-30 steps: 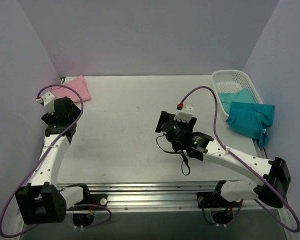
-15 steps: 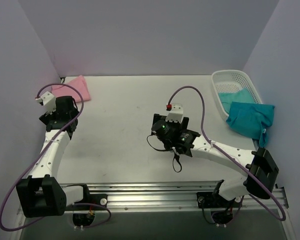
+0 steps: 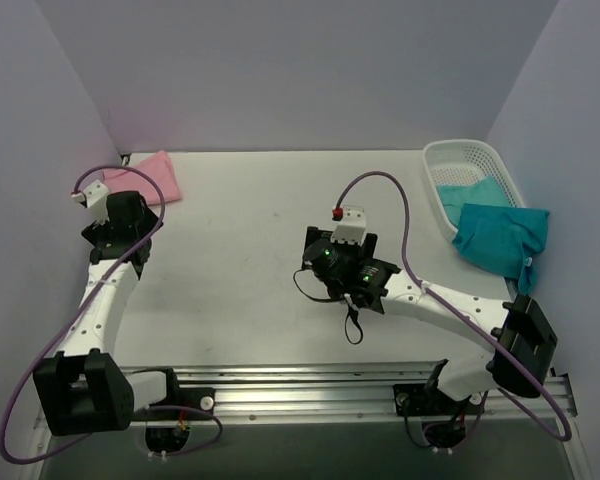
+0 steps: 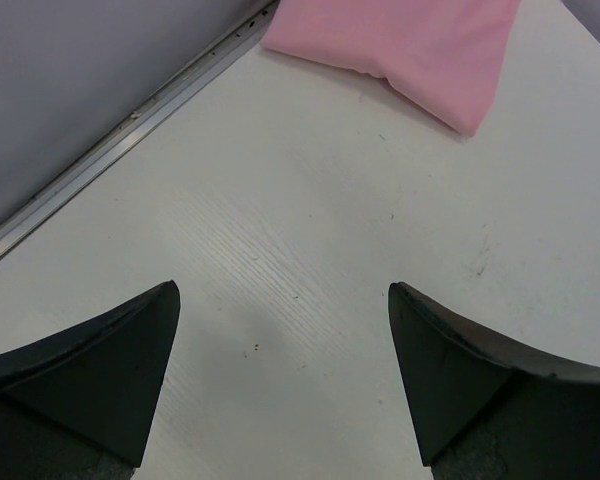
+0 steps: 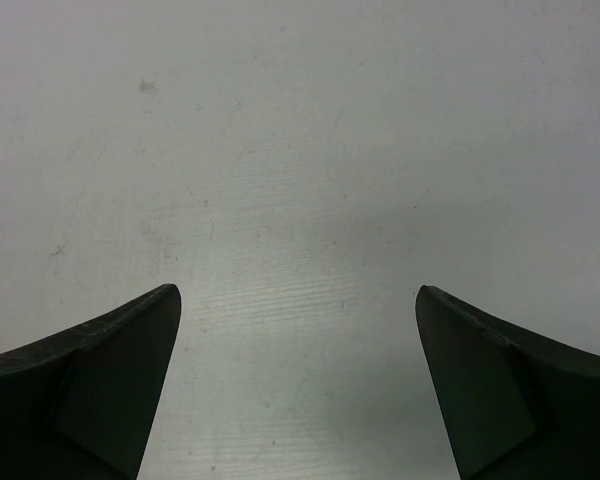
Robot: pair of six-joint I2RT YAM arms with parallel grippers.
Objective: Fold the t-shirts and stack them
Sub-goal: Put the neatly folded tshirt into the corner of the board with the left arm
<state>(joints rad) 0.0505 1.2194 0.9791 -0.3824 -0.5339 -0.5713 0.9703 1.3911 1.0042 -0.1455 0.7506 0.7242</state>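
A folded light pink t-shirt (image 3: 148, 178) lies at the table's far left corner; in the left wrist view the pink t-shirt (image 4: 400, 40) is at the top, ahead of my fingers. A teal t-shirt (image 3: 502, 238) hangs over the near rim of the basket, and another teal t-shirt (image 3: 470, 188) lies inside it. My left gripper (image 3: 123, 208) (image 4: 285, 300) is open and empty just short of the pink shirt. My right gripper (image 3: 332, 262) (image 5: 298, 300) is open over bare table at mid-table, with nothing between its fingers.
A white lattice basket (image 3: 460, 148) stands at the far right against the wall. A metal rail (image 4: 130, 135) runs along the left wall's foot. Purple cables loop over both arms.
My right arm swung left toward mid-table, then held still. The left arm edged slightly toward the pink t-shirt. Both grippers stayed open.
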